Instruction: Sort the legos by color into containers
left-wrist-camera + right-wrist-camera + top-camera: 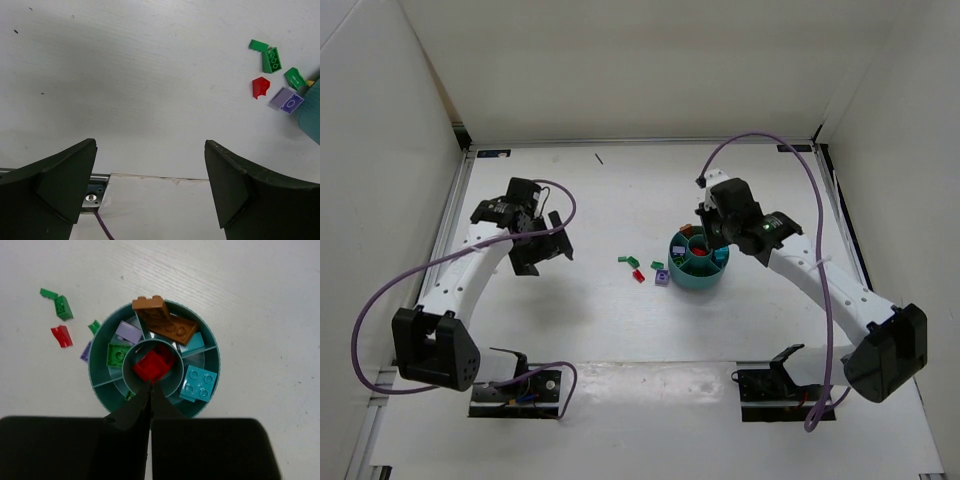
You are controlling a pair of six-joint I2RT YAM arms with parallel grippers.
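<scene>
Two arms. Left gripper [150,185] spread wide, empty, hovering above table [125,75], wrist aimed 3 o'clock. Several loose legos [628,261] at 9 o'clock of bowl [692,286]; green studded brick [271,59] long axis 12-to-6. Brown brick [165,322] leans on rim at 12, axis 10-to-4. Right arm reaches toward 10 o'clock; right gripper [150,386] pinched together, nothing between, tips at red brick [152,365] in centre cup [180,371].
</scene>
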